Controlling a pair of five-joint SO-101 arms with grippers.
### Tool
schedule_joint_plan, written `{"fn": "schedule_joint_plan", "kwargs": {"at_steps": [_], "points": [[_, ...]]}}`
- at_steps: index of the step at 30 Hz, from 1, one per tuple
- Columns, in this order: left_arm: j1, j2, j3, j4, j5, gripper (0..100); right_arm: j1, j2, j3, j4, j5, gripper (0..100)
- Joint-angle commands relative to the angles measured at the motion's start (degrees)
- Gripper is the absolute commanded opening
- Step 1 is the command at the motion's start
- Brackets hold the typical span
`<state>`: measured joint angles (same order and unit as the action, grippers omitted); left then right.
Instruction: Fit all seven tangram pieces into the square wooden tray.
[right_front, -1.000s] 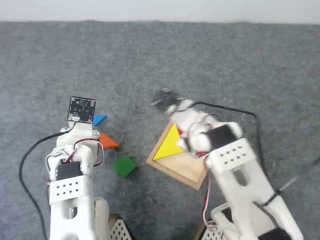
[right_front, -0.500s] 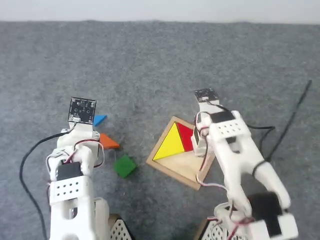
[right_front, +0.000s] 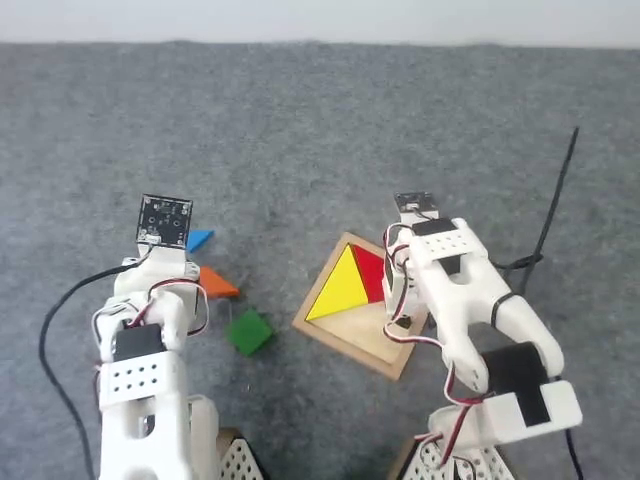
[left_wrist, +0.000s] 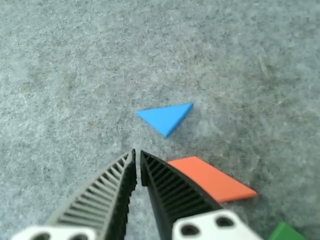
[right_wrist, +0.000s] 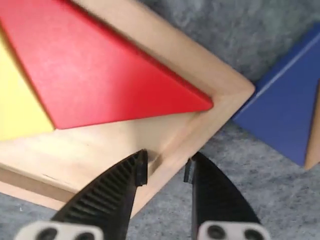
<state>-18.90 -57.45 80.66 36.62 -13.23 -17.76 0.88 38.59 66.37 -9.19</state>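
The square wooden tray (right_front: 375, 345) lies on the grey carpet and holds a yellow triangle (right_front: 340, 285) and a red triangle (right_front: 372, 270) side by side. My right gripper (right_wrist: 165, 167) is open just above the tray's rim (right_wrist: 210, 82) near a corner, with the red triangle (right_wrist: 100, 75) lying flat ahead of it. A dark blue piece (right_wrist: 285, 110) lies on the carpet outside that corner. My left gripper (left_wrist: 136, 165) is shut and empty, a little short of a blue triangle (left_wrist: 166, 117) and beside an orange parallelogram (left_wrist: 210, 179).
A green square (right_front: 248, 332) lies on the carpet between the left arm (right_front: 150, 330) and the tray, next to the orange parallelogram (right_front: 218, 283). A black cable (right_front: 555, 200) rises beside the right arm (right_front: 450, 270). Open carpet stretches behind.
The right arm has drawn back from the tray's far corner to its right corner, and the red triangle now shows in the tray. The left arm has not moved.
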Motion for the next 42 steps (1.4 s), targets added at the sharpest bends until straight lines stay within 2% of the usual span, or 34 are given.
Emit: {"fn": "schedule_joint_plan", "kwargs": {"at_steps": [1,7,12,16,23,30,33,35,39,42], "points": [[-0.3,0.4,-0.6,-1.3,-0.7,1,-0.2,1.0,-3.9,-2.4,-0.6,9.6],[-0.3,0.3,-0.6,-1.3,-0.7,1,-0.6,0.7,-8.8,-2.0,-0.6,9.4],[-0.3,0.3,-0.6,-1.3,-0.7,1,-2.8,1.7,-15.8,-2.2,-0.7,0.3],[-0.3,0.3,-0.6,-1.3,-0.7,1,-5.7,5.5,-23.2,-2.0,-1.2,0.7],[-0.4,0.3,-0.6,-1.3,-0.7,1,-5.6,22.3,-40.8,-1.2,-8.3,0.7],[-0.6,0.3,-0.6,-1.3,-0.7,1,-4.1,31.3,-57.1,7.0,-18.2,0.8],[-2.6,0.6,-1.3,-1.4,-0.5,1,-3.9,31.1,-58.5,8.2,-16.7,1.1],[-3.0,0.7,-2.2,-0.6,-0.3,1,-4.3,30.0,-58.5,9.6,-15.2,4.1],[-3.0,0.8,-4.6,2.0,-0.2,2,-4.3,26.8,-58.6,11.7,-17.6,19.1],[-2.8,2.2,-7.8,4.3,2.4,2,-4.3,24.3,-58.5,13.1,-15.0,26.6]]}}
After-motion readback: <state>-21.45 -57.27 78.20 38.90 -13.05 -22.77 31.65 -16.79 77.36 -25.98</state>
